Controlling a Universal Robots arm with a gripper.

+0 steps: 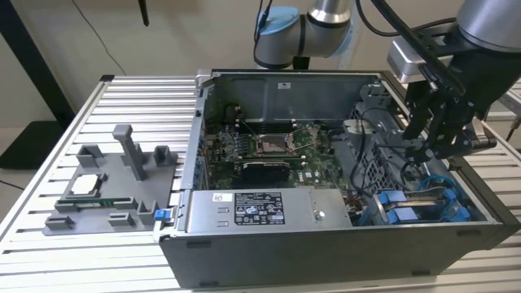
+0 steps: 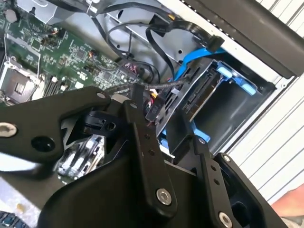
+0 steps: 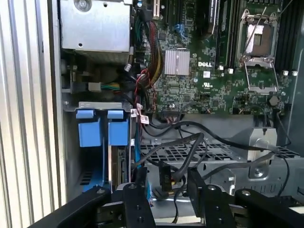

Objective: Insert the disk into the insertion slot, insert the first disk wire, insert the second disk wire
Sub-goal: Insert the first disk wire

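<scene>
- arm (image 1: 330,11): round silver-grey tube sections, as in the exterior view.
- joint cap (image 1: 273,23): pale blue rounded cover on a joint housing, well apart from the gripper (image 1: 431,148).
- wrist section (image 1: 488,21): broad silver-grey cylinder, the part adjoining the gripper.
- cables (image 1: 382,21): black and bundled, running along the arm towards the gripper.
- grey box (image 1: 404,58): light grey rectangular housing, mounted just beside the gripper's base.
- gripper body: matt black, built of flat linkage plates with rounded ends, in both wrist views.
- fingers (image 2: 141,130): two slim black bars, each with a row of small holes.
- screws (image 2: 164,196): round silver heads at the gripper's linkage pivots.
</scene>
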